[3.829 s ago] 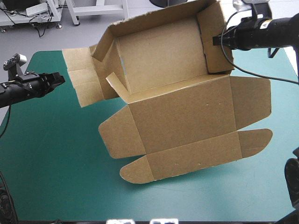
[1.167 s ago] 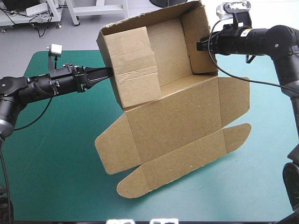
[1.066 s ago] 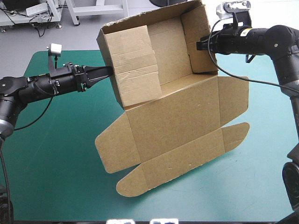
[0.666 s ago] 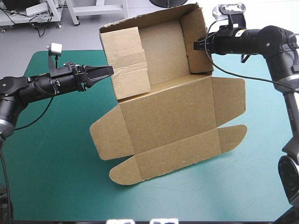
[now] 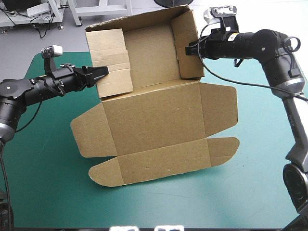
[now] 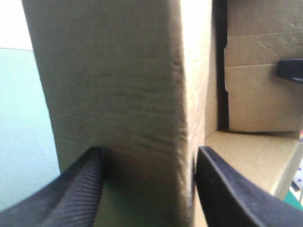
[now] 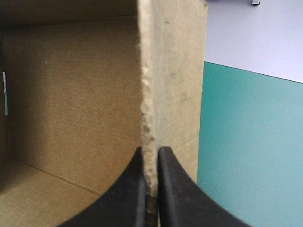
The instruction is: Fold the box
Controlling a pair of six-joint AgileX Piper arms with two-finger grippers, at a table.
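I am seeing the brown box over the middle of the teal-green cover. Its flat lid and rounded flaps are spreading toward the near edge, and the open tray is tilting up at the far side. My left gripper is standing wide apart, fingers astride the tray's left wall. My right gripper is pinching the right wall, fingers all but closed on the board.

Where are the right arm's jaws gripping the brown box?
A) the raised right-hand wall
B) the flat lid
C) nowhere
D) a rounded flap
A: in the right wrist view the jaws are all but shut on the edge of an upright wall of the box.
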